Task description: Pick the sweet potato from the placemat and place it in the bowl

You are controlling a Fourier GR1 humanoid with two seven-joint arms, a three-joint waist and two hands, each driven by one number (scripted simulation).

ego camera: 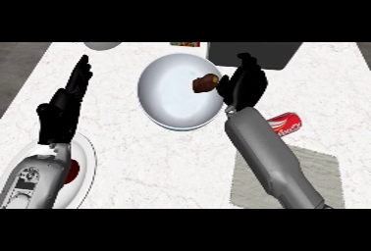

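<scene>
The brown sweet potato (205, 83) is held over the white bowl (171, 98), near its right rim. My right hand (245, 86) hovers at that rim, just right of the sweet potato, fingers holding it. The grey placemat (315, 176) lies at the lower right, partly under my right forearm, with nothing visible on it. My left hand (66, 100) rests open at the left, fingers pointing up.
A red can (284, 123) lies on its side right of my right forearm. A white plate (83, 171) with a red item sits under my left forearm. A dark rectangular object (279, 53) and a white round object (101, 45) stand at the back edge.
</scene>
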